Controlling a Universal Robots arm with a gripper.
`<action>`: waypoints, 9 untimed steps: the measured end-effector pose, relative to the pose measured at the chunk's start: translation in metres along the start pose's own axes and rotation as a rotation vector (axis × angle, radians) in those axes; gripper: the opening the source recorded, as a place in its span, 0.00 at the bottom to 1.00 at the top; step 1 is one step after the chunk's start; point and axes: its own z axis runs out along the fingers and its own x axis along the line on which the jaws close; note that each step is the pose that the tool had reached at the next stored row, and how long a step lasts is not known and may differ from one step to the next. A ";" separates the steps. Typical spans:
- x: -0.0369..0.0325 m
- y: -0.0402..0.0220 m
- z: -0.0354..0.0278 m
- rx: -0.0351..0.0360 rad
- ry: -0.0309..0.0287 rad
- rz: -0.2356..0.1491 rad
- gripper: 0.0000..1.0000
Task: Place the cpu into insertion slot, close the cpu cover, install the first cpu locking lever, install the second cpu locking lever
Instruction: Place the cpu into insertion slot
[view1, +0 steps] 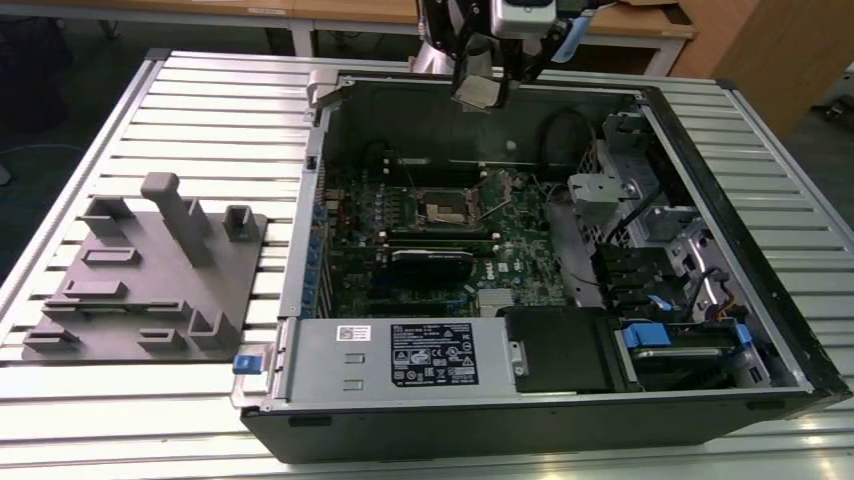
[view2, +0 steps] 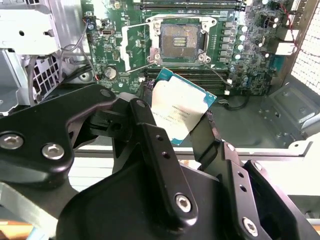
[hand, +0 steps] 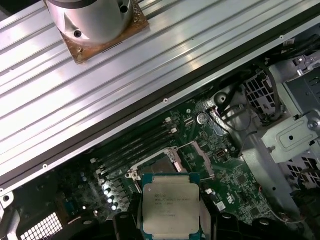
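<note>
- In the exterior view I see the gripper (view1: 481, 75) hanging over the far wall of the open computer case (view1: 747, 330). It pinches the cpu (view1: 478, 93), which is tilted and clear of everything below.
- The case lies on its side on a slatted metal table (view1: 200, 90). The green circuit board (view1: 521, 250) faces up inside it, and the insertion slot (view1: 447, 208) sits near the board's middle, well apart from the cpu.
- A grey fixture (view1: 147, 270) stands on the table at the exterior view's left, beside the case.
- In the second wrist view the black fingers (view2: 150, 135) are pressed against two opposite edges of the cpu (view2: 177, 112), with its silvery top towards the camera.
- Beyond the chip, the insertion slot (view2: 180, 36) shows its dark centre uncovered. The cpu cover (view2: 136, 46) is swung up along one side of it, and two thin wire levers (view2: 216, 72) stick out from the socket's corners.
- In the first wrist view I have the cpu (hand: 171, 207) square-on between the fingers (hand: 210, 222). It hides part of the insertion slot (hand: 157, 165) behind it.
- The arm's base (hand: 92, 17) is bolted to the table (hand: 75, 100) just outside the case wall.
</note>
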 end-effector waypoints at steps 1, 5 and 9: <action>0.0000 0.0000 0.0000 -0.0001 -0.0003 0.004 0.54; 0.0000 0.0000 0.0000 -0.0005 -0.0018 0.022 0.54; 0.0000 0.0000 0.0000 -0.0008 -0.0031 0.039 0.54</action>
